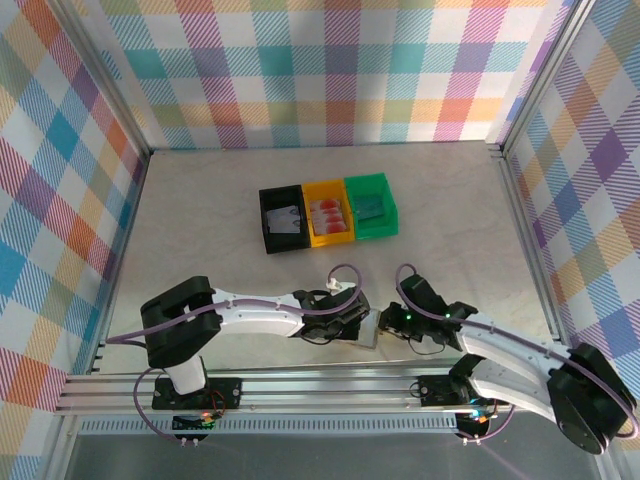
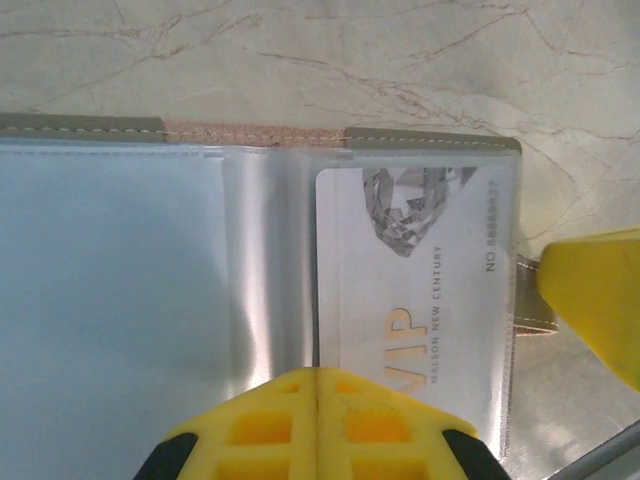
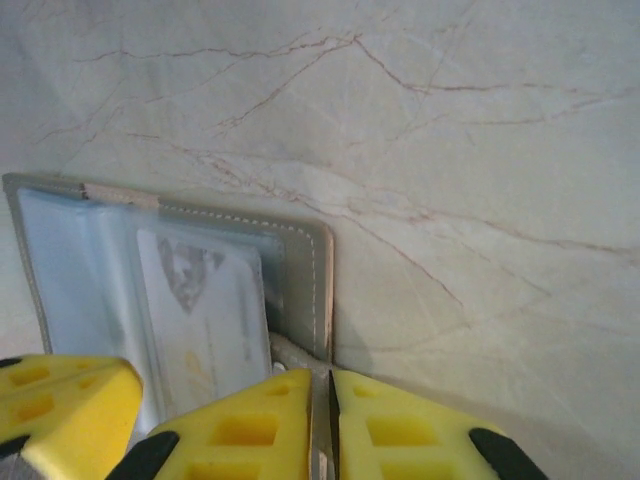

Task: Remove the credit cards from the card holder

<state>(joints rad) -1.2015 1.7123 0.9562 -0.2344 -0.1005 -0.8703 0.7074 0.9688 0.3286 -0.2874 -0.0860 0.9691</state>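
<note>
Left gripper (image 2: 318, 385): at the near edge of the grey-brown folding card holder (image 2: 120, 300), which has pale blue-grey clear sleeves inside. The yellow jaws are fully closed, and their tips meet where the sleeve fold borders the card. Whether they pinch card, sleeve or nothing cannot be told.
Right gripper (image 3: 330, 390): at the card holder's side edge, jaws closing on its small grey-brown tab (image 2: 531, 300).
Card holder position: open and flat on the marbled beige table (image 3: 480, 150), between the two grippers.
Card: white rectangular plastic VIP card (image 2: 415, 290), inside the sleeve on the right gripper's side, not yet out.
Bins: black plastic bin (image 1: 283, 222), yellow plastic bin (image 1: 328, 214) and green plastic bin (image 1: 371, 207), in a row well beyond the card holder.
Risk, sleeve pinch: if the left jaws hold sleeve film along with the card, a pull would likely drag the whole card holder.
Risk, tab slip: the right gripper would anchor by the tab alone, so a firm pull could slide it free.
Risk, finger clash: the two grippers sit near each other at the card holder, so a sideways move could bring them into contact.
Count, grippers: two.
Count, card holder: one.
Count, cards in sleeves: one visible.
Count, bins: three, holding greyish, red-pink and teal flat items. The number in each is too small to tell.
</note>
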